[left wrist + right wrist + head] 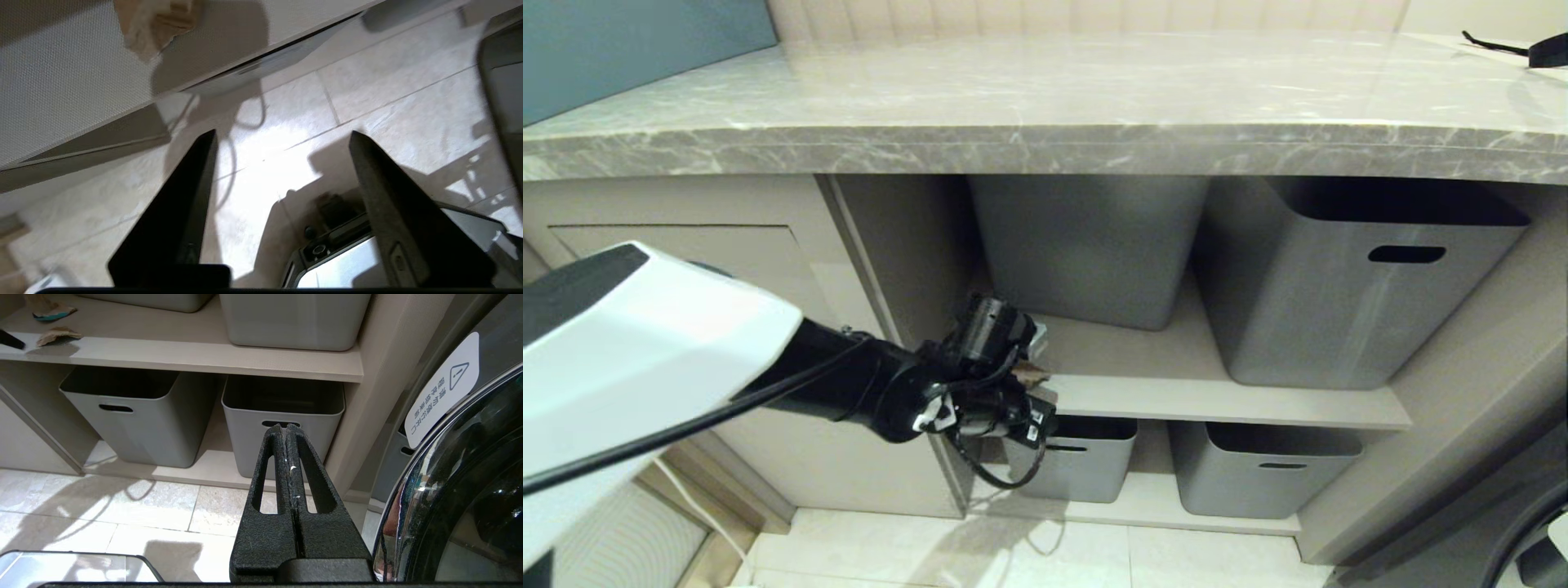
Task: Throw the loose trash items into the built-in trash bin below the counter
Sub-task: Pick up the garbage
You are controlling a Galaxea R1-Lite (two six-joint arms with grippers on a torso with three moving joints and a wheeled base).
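My left gripper (282, 136) hangs open and empty by the shelf's (1192, 400) left end. My right gripper (287, 428) is pressed closed, holding nothing. Two scraps (57, 335) are on that shelf, one near its front edge, the other farther back. Four grey tubs (1339, 294) fill the shelves under the counter (1045, 98).

Hidden and cut-off parts under the counter

Our left arm (645, 351) covers most of the trash bin's flap (686, 253); we see a blurred brown scrap (157, 24) cut off by the frame edge, and our wrist hides most of a scrap (1031, 374) on the shelf.
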